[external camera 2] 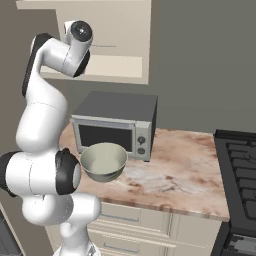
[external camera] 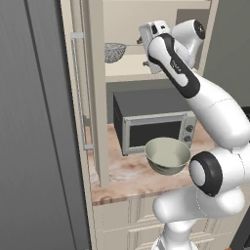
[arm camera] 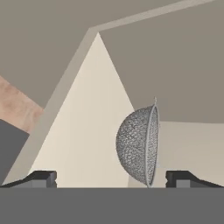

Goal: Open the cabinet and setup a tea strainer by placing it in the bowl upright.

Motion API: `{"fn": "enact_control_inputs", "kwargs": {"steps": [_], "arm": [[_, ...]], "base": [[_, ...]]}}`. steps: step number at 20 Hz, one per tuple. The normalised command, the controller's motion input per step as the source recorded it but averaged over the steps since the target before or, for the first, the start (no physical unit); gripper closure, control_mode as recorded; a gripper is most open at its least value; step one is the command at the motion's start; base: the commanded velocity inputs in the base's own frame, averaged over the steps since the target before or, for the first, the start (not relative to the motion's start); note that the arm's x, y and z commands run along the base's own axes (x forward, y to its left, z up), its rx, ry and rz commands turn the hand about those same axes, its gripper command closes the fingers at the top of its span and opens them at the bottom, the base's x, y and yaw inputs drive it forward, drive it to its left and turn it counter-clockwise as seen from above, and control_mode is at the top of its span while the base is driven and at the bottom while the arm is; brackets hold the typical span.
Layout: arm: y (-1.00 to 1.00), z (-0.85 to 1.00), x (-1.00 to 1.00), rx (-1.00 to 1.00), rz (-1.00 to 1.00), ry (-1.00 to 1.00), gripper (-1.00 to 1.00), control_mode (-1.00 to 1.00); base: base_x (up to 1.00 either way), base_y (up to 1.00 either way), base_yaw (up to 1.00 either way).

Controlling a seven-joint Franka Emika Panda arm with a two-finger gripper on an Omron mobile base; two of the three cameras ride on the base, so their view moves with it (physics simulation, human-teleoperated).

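The tea strainer (external camera: 114, 52), a rounded basket of fine grey wire mesh with a thin metal rim, sits on the smooth beige shelf (external camera: 128, 66) inside the cabinet (external camera: 93, 93), whose tall cream raised-panel door stands swung open with its slim silver bar handle (external camera: 77, 90) facing out. In the hand view the strainer (arm camera: 138, 145) shows as a half-dome of mesh seen rim-on, lying between the two dark fingertips (arm camera: 41, 178), nearer the right one; the fingers are spread wide with nothing clasped. The gripper (arm camera: 111, 179) is level with that shelf, and the white arm's wrist is just beside the strainer's handle end.

Below the shelf stands the boxy dark grey microwave (external camera: 155, 123) with a glossy black window and round knobs. In front of the microwave, on the mottled pinkish stone counter (external camera 2: 180, 175), rests the bowl (external camera: 167, 155), round, pale grey-green, smooth and light inside. Right of the microwave, well apart, lies a black stove (external camera 2: 240, 170).
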Motion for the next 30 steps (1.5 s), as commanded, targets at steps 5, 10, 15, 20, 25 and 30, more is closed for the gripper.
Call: {"fn": "enact_control_inputs", "kwargs": {"steps": [5, 10, 15, 20, 25, 30], "arm": [[0.00, 0.02, 0.13, 0.06, 0.00, -0.03, -1.00, -1.00], [0.00, 0.08, 0.02, 0.00, 0.02, 0.00, -1.00, -1.00], [0.00, 0.01, 0.07, -0.01, 0.01, 0.00, -1.00, -1.00], [0.03, 0.00, 0.18, 0.00, 0.03, 0.00, -1.00, -1.00], [0.17, 0.00, 0.26, 0.00, 0.03, 0.00, -1.00, -1.00], [0.18, 0.00, 0.23, 0.00, 0.02, 0.01, -1.00, -1.00]], "base": [[0.00, 0.00, 0.00], [0.00, 0.00, 0.00], [0.00, 0.00, 0.00], [0.00, 0.00, 0.00], [0.00, 0.00, 0.00], [0.00, 0.00, 0.00]]}}
